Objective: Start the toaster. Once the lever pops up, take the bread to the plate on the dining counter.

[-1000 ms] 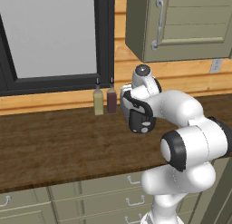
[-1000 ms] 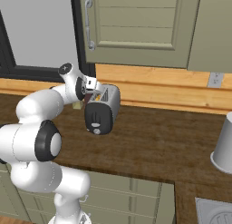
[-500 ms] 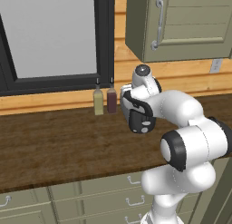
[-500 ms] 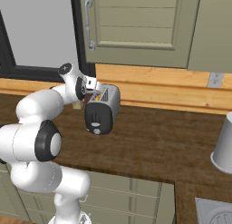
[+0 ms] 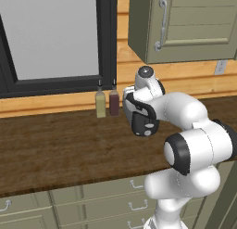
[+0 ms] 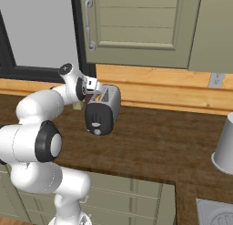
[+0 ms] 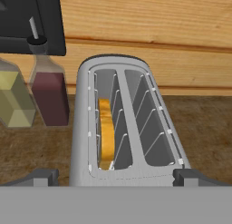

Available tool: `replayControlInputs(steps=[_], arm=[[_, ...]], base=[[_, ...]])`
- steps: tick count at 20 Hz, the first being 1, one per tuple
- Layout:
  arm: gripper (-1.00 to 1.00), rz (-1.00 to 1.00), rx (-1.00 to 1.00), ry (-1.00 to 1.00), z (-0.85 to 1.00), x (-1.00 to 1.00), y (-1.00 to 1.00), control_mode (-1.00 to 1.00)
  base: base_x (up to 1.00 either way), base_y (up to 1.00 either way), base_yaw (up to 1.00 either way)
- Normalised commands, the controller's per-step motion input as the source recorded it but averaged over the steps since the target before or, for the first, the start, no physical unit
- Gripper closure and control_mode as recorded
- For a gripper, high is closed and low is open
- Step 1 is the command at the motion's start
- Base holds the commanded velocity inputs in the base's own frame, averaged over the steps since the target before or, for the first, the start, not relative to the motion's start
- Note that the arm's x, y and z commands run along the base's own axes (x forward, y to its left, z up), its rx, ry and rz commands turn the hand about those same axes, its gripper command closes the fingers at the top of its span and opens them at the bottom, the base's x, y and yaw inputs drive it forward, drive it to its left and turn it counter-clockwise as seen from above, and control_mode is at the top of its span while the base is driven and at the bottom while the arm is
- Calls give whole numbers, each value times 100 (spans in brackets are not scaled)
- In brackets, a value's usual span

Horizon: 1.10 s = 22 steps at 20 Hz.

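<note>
1. The toaster (image 7: 124,128) is a rounded silver-white body with two long slots on top, each lined with thin wire guides. It stands on a dark wood worktop (image 6: 154,146), close to the plank wall behind it.
2. The bread (image 7: 106,134) sits on edge in the slot nearer the left-hand finger tip, a thin tan-yellow slice sunk well below the slot's rim. The slot nearer the other tip holds only its wires.
3. The gripper (image 7: 116,177) is spread wide: its two dark finger tips (image 7: 41,177) stand one to each side of the toaster's near end, outside its walls, gripping nothing.
4. Beyond the left-hand tip, and just beside the toaster, stand two slim bottles, one dark red (image 7: 49,94) and one pale yellow-green (image 7: 14,100), with a small gap between them.
5. The right base view gives what the hand view cannot: the toaster's black end panel (image 6: 98,120) facing the robot, with a small round knob (image 6: 96,131) near its bottom. The lever is too small to place there.
6. The left base view shows the bottles standing under a black window frame (image 5: 106,42); the arm covers most of the toaster there.
7. The right base view also shows a pale grey cylindrical container (image 6: 226,144) far off along the worktop, well apart from the fingers.
</note>
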Motion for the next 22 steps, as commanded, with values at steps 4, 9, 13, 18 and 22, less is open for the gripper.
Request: replayControlInputs(steps=[4,9,13,18,22], arm=[[-100,0,0,0,0,0,0,-100],[-100,0,0,0,0,0,0,-100],[-100,0,0,0,0,0,0,-100],[-100,0,0,0,0,0,0,-100],[-100,0,0,0,0,0,0,-100]], base=[[0,0,0],[0,0,0],[0,0,0],[0,0,0],[0,0,0]])
